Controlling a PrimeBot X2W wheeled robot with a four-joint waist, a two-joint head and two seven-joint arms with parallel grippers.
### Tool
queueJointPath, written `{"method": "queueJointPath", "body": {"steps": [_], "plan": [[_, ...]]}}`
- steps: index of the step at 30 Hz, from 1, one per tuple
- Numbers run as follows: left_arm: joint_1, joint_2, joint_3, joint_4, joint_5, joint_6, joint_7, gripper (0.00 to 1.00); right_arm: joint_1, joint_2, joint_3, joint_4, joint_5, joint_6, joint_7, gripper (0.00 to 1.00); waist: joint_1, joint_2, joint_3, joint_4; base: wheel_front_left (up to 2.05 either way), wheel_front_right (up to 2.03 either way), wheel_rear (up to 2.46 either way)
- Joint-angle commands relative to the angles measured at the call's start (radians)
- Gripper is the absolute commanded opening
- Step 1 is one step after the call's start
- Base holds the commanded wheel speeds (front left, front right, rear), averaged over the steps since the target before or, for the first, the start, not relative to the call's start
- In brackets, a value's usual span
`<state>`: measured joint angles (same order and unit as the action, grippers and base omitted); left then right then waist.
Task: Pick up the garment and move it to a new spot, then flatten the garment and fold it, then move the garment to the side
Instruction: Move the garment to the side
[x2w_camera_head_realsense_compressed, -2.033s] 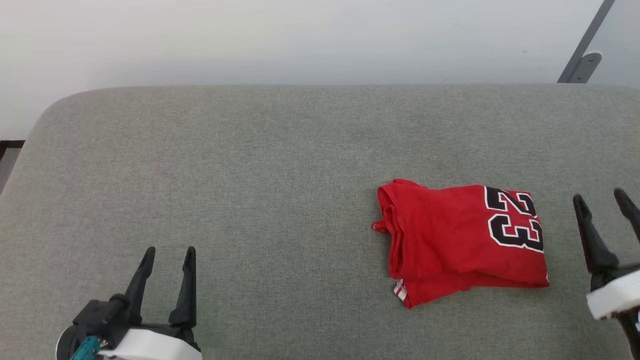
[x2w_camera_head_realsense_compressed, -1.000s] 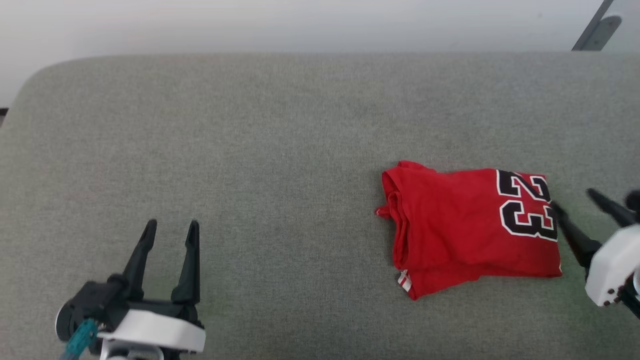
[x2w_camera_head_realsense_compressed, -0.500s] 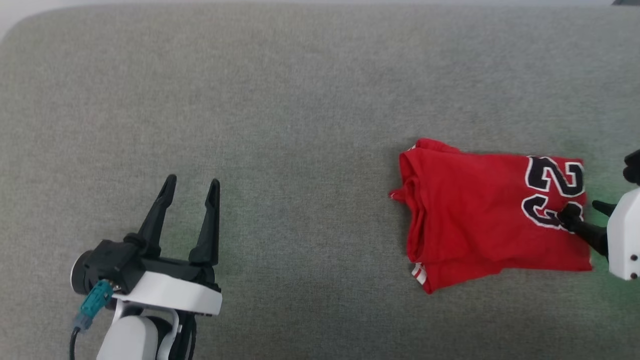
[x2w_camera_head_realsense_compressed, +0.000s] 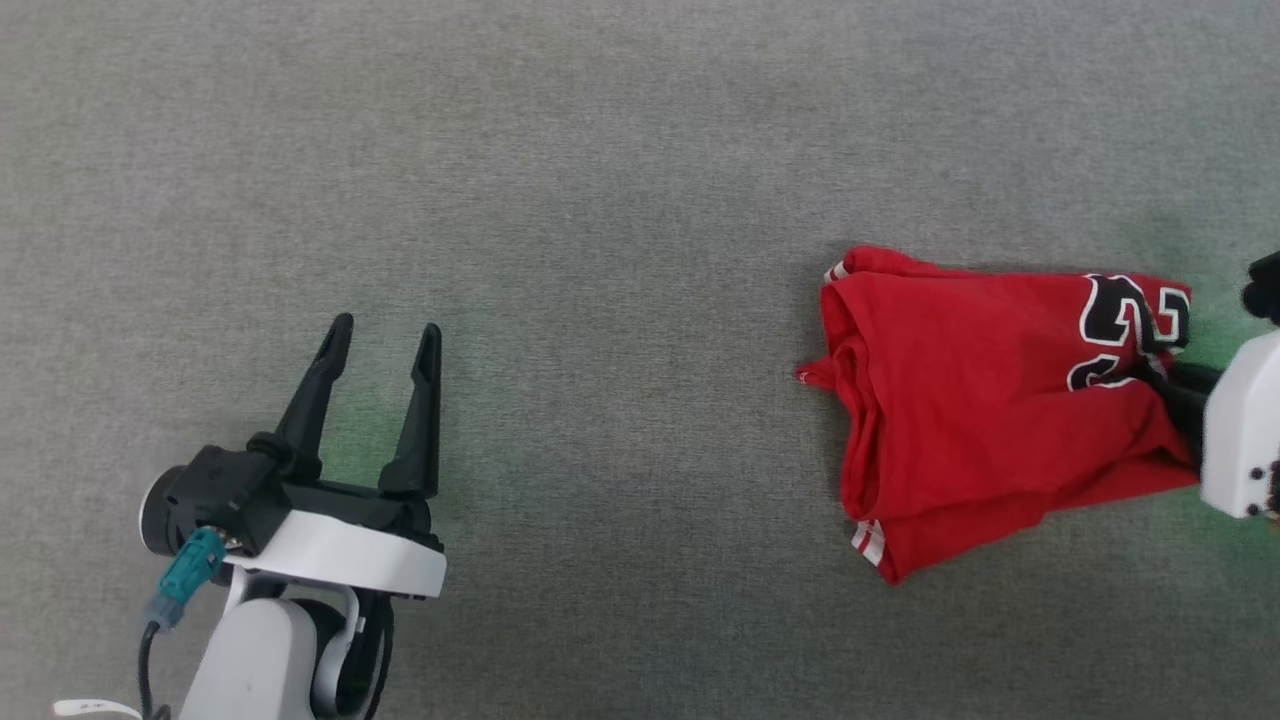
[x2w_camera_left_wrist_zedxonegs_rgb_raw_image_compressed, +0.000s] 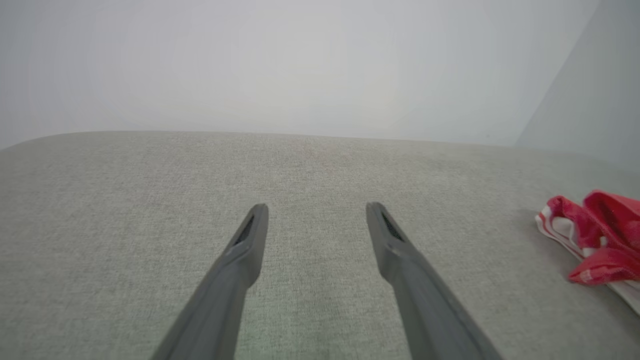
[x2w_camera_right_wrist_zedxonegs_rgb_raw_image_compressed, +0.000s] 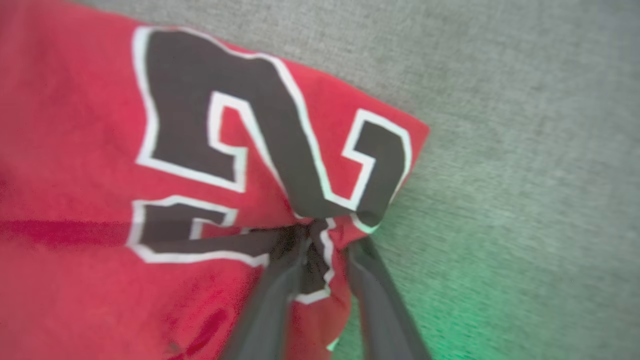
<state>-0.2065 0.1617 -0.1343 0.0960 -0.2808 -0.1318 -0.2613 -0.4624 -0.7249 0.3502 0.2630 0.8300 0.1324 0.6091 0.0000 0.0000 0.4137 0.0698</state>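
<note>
Hovering left gripper (x2w_camera_head_realsense_compressed: 388, 326): low on the left of the head view, its fingers spread wide with nothing between them, over the bare grey fabric top (x2w_camera_head_realsense_compressed: 640, 200).
Open room: a broad bare stretch of fabric top lies between the left gripper and the shirt (x2w_camera_head_realsense_compressed: 980, 420), with more above both in the head view.
Edges: in the head view the fabric runs to every border. In the left wrist view the fabric top (x2w_camera_left_wrist_zedxonegs_rgb_raw_image_compressed: 150, 200) has a rounded far edge ahead of the left gripper (x2w_camera_left_wrist_zedxonegs_rgb_raw_image_compressed: 316, 207), and a pale wall (x2w_camera_left_wrist_zedxonegs_rgb_raw_image_compressed: 250, 65) stands behind it.
Shirt, left wrist view: the shirt (x2w_camera_left_wrist_zedxonegs_rgb_raw_image_compressed: 600, 235) sits at the right border, showing rolled red folds with white striped trim (x2w_camera_left_wrist_zedxonegs_rgb_raw_image_compressed: 555, 227).
Shirt, right wrist view: the shirt (x2w_camera_right_wrist_zedxonegs_rgb_raw_image_compressed: 75, 150) shows black, white-outlined numerals (x2w_camera_right_wrist_zedxonegs_rgb_raw_image_compressed: 200, 110), and a green glow (x2w_camera_right_wrist_zedxonegs_rgb_raw_image_compressed: 450, 310) lies on the fabric beside it.
Right gripper (x2w_camera_head_realsense_compressed: 1165, 385): it is closed on the shirt's right edge by the numerals. The right wrist view shows bunched cloth between the fingers of the right gripper (x2w_camera_right_wrist_zedxonegs_rgb_raw_image_compressed: 330, 240).
Long axis: the shirt runs left to right on the right part of the top. Its folded, trimmed end points left, and its numeral end is drawn to a point at the right gripper.
</note>
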Motion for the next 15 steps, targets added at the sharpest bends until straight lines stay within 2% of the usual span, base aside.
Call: {"method": "queueJointPath", "body": {"steps": [1, 8, 15], "plan": [[-0.020, 0.006, 0.001, 0.002, 0.007, 0.003, -0.005, 1.00, 0.036, 0.045, 0.045, 0.045, 0.005, -0.005, 0.009, 0.00, 0.0000, 0.0000, 0.003, -0.007, 0.00, 0.00, 0.00], [-0.030, 0.028, 0.009, -0.004, 0.007, 0.003, -0.005, 1.00, 0.013, 0.039, 0.010, 0.050, 0.013, -0.006, -0.082, 0.00, 0.0000, 0.0000, 0.012, -0.064, 0.00, 0.00, 0.00], [-0.054, 0.070, 0.008, -0.033, 0.027, 0.003, -0.005, 1.00, 0.005, 0.008, -0.068, -0.001, 0.007, -0.004, -0.186, 0.00, 0.0000, 0.0000, 0.053, -0.176, 0.00, 0.00, 0.00]]}}
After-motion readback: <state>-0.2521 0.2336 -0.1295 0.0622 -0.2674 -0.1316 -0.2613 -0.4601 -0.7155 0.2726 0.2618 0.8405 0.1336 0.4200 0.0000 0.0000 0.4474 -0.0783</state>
